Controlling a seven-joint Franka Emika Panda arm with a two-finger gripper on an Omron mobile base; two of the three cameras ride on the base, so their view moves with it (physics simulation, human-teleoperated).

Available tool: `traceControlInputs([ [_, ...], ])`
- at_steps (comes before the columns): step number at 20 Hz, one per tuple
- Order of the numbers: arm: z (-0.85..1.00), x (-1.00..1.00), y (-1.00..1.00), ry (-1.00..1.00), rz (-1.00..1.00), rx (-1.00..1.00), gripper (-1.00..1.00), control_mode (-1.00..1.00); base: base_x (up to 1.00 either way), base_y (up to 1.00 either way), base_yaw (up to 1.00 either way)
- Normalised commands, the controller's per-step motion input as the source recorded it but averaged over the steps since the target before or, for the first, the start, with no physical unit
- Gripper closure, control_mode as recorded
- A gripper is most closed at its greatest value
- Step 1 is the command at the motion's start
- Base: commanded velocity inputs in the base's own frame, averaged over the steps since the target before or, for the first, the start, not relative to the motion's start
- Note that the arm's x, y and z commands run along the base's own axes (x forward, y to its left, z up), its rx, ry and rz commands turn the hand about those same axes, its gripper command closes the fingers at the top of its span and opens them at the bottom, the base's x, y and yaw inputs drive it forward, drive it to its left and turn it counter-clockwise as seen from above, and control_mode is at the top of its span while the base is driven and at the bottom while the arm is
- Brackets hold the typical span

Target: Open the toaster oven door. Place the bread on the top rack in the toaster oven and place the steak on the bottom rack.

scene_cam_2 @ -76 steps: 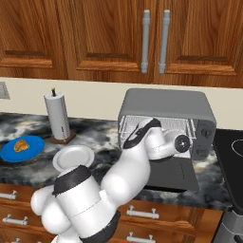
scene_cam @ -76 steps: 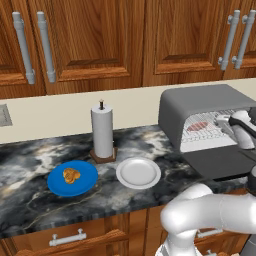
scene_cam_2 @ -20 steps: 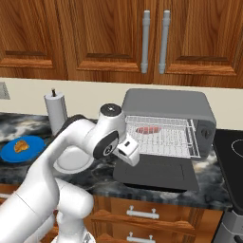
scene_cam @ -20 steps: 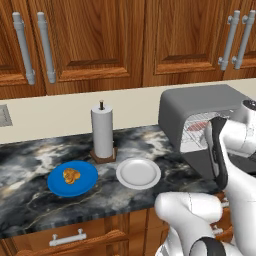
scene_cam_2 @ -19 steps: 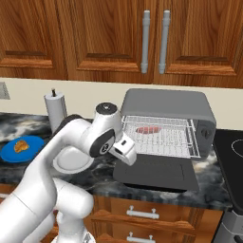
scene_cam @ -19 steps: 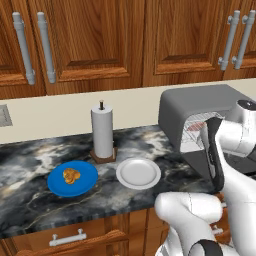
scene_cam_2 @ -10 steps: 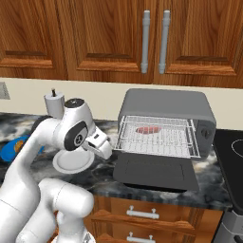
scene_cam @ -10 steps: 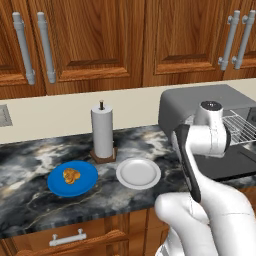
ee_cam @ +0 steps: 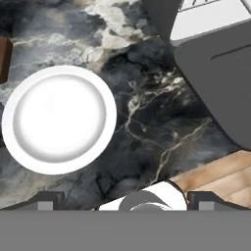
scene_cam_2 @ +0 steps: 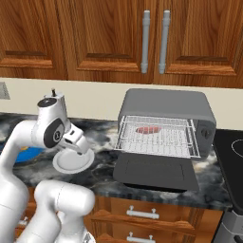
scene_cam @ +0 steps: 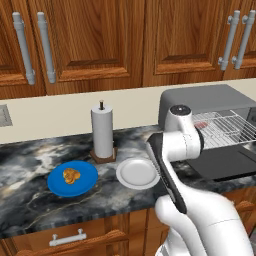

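Observation:
The grey toaster oven [scene_cam_2: 163,102] stands at the right of the counter, and its dark door [scene_cam_2: 154,171] lies folded down flat. The pink-red steak [scene_cam_2: 148,129] lies inside the oven, below the silver top rack [scene_cam_2: 166,140] that is slid partly out. The golden-brown bread [scene_cam: 71,175] sits on a blue plate [scene_cam: 55,182] at the left. My gripper [scene_cam_2: 81,148] hangs over the empty white plate [ee_cam: 59,120], left of the door [ee_cam: 220,73]. It is open, with nothing between its fingers.
A paper-towel roll [scene_cam: 102,132] stands upright behind the two plates. Wooden wall cabinets run above the counter, with drawers below its front edge. A dark stovetop [scene_cam_2: 230,156] adjoins the oven on the right. Bare marble counter [ee_cam: 147,127] lies between white plate and door.
My arm has swung left, away from the oven's mouth, and now hangs over the white plate. The steak stays in the oven. The gripper remains open.

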Motion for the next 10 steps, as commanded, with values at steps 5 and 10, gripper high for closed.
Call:
traceControlInputs([
  [5, -0.06, 0.14, 0.82, 0.0, 0.22, -0.04, -1.0, -1.0, 0.0, 0.0, 0.0],
  [10, -0.06, 0.16, 0.84, 0.0, 0.18, -0.05, -1.0, -1.0, 0.0, 0.0, 0.0],
])
